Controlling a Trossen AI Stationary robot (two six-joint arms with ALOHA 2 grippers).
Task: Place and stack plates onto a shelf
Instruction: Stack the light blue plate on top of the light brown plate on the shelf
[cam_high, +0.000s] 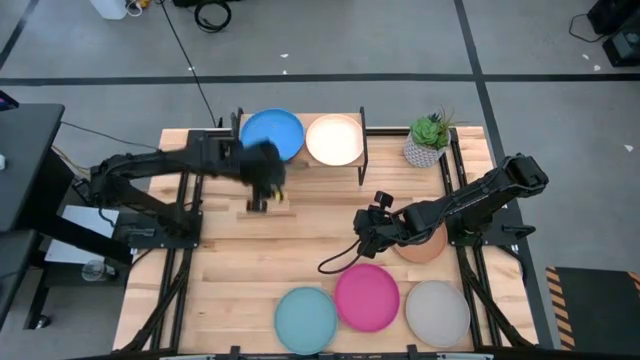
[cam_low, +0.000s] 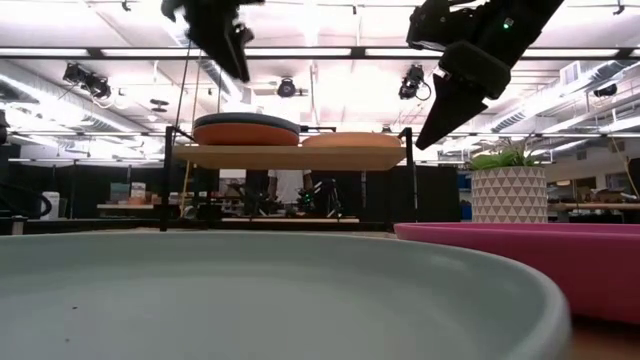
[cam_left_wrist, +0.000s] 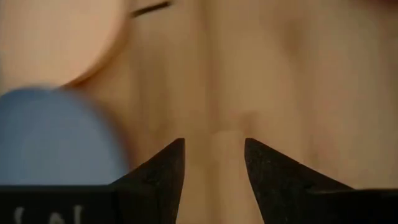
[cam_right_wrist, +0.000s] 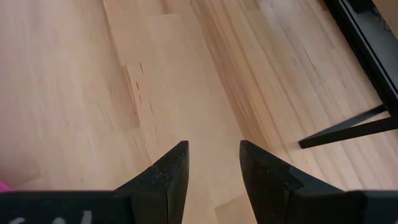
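Observation:
The shelf (cam_high: 300, 165) stands at the table's far side, its wood top level in the low view (cam_low: 290, 156). On it a blue plate (cam_high: 271, 133) lies on an orange plate (cam_low: 245, 134), with a peach plate (cam_high: 334, 140) beside them. My left gripper (cam_high: 268, 195) is open, raised just in front of the shelf; its wrist view shows the blue plate (cam_left_wrist: 56, 137) and the peach plate (cam_left_wrist: 56, 37). My right gripper (cam_high: 362, 232) is open above bare table at mid-right. A brown plate (cam_high: 425, 248) lies partly under the right arm. The dark teal plate is out of view.
Light teal plate (cam_high: 306, 318), pink plate (cam_high: 366, 296) and grey plate (cam_high: 437, 312) lie in a row along the near edge. A potted plant (cam_high: 430, 140) stands right of the shelf. A black shelf leg (cam_right_wrist: 348, 127) is near my right gripper (cam_right_wrist: 213, 144).

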